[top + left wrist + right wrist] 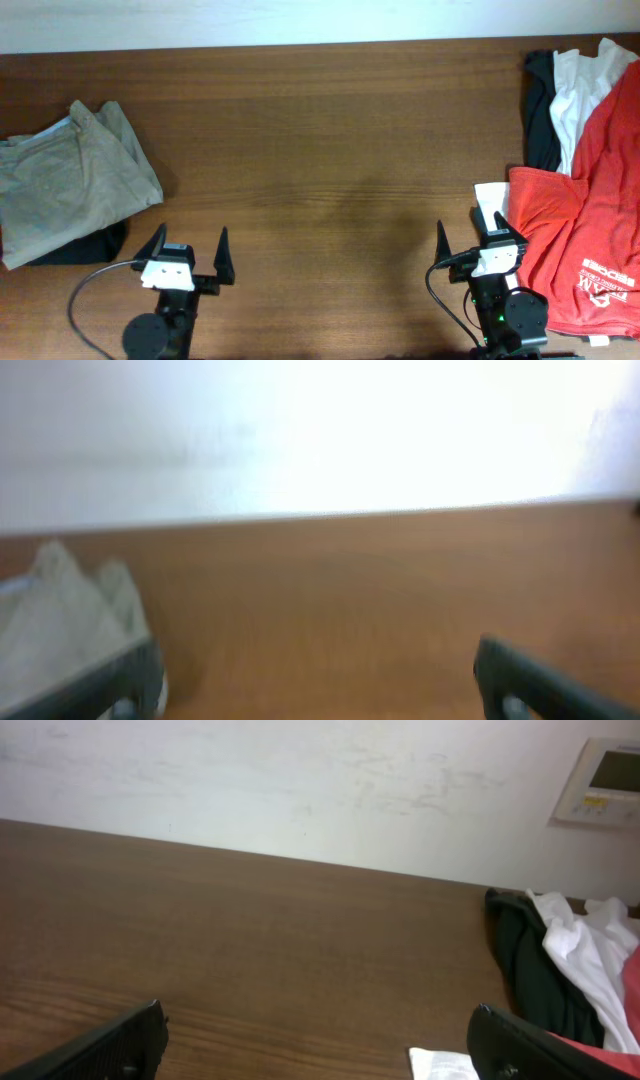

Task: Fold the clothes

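Note:
The khaki shorts (75,180) lie folded at the table's left side, on top of a black garment (85,248). They show blurred at the left of the left wrist view (60,610). A red printed T-shirt (590,220), a white garment (580,90) and another black garment (543,100) lie heaped at the right. My left gripper (190,255) is open and empty at the front edge, just right of the shorts (320,695). My right gripper (480,245) is open and empty beside the red T-shirt (320,1045).
A small white piece (490,197) lies on the wooden table (330,150) by the red T-shirt's left edge, also in the right wrist view (440,1063). A white wall with a control panel (600,780) stands behind the table's far edge.

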Robot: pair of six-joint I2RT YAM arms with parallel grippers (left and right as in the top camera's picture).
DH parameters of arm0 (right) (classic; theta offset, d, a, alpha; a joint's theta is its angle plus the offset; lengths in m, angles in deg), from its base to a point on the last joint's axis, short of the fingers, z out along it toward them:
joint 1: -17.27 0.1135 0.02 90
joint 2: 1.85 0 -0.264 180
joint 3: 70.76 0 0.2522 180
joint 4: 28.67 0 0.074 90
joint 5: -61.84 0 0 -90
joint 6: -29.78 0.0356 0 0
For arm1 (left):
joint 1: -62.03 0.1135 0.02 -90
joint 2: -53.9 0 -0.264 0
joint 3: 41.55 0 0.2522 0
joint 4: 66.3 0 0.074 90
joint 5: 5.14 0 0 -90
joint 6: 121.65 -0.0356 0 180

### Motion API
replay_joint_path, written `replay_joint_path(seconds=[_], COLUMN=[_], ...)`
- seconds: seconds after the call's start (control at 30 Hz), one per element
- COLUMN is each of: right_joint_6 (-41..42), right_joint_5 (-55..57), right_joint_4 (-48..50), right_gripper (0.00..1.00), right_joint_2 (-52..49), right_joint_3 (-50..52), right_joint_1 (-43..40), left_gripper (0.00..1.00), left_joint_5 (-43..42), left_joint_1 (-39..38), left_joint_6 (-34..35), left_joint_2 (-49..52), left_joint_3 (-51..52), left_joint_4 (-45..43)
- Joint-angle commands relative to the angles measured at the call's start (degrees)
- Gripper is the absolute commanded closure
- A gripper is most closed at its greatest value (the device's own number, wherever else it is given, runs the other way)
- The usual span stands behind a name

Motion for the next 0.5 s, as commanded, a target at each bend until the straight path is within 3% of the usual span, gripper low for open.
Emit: replay_joint_path(seconds=[0.0, 0.1, 0.47], right_joint_6=[0.63, 0.63, 0.63], right_joint_5=[0.52, 0.52, 0.52], right_joint_4=[-0.35, -0.35, -0.35], right_gripper=[0.01, 0.01, 0.01], right_joint_2=[0.33, 0.33, 0.33], right_joint_3=[0.26, 0.26, 0.26], right_joint_1=[0.07, 0.07, 0.07], left_gripper=[0.01, 0.01, 0.01], left_joint_5=[1.86, 2.05, 2.05], left_joint_1=[-0.15, -0.15, -0.15], left_joint_6=[0.13, 0.15, 0.15], left_joint_2=[-1.57, -1.57, -1.49], left_joint_3=[7.85, 8.15, 8.15], left_joint_4=[-8.28, -4.87, -4.83])
